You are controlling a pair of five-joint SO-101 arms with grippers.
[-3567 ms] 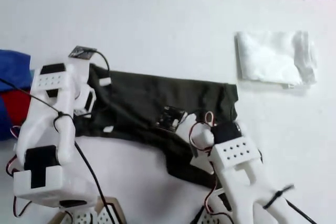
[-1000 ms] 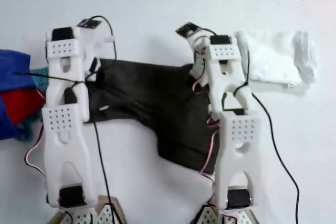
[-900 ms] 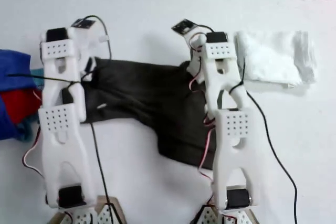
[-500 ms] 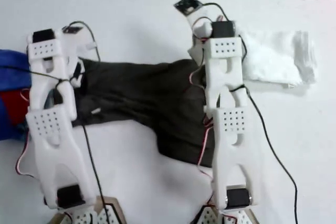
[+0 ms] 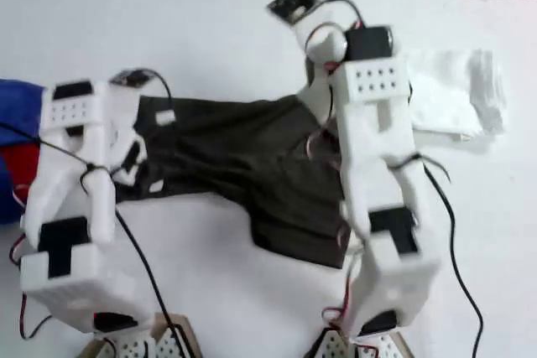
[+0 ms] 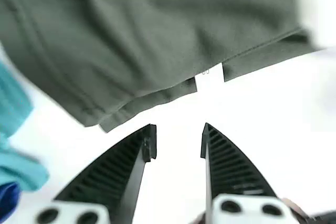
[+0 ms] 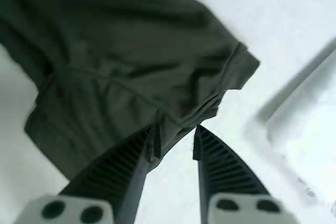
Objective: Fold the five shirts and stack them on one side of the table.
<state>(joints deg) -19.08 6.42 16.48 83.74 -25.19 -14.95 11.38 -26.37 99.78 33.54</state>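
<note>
While dark shirt (image 5: 235,153) lies creased, left end effector (image 6: 177,129) agape, empty, right end effector (image 7: 175,129) seemingly likewise

No lettering, number, label or sign can be read on the dark shirt (image 5: 243,157), the folded white shirt (image 5: 453,98) or the tabletop (image 5: 210,31) (a tiny mark (image 6: 205,71) beside the dark shirt's hem is too small to make out).

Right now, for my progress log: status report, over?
Left tool open, just short of the dark shirt. Right tool open, tips at its edge. Shirt rumpled, unstacked. White folded cloth lies beside right arm.
</note>
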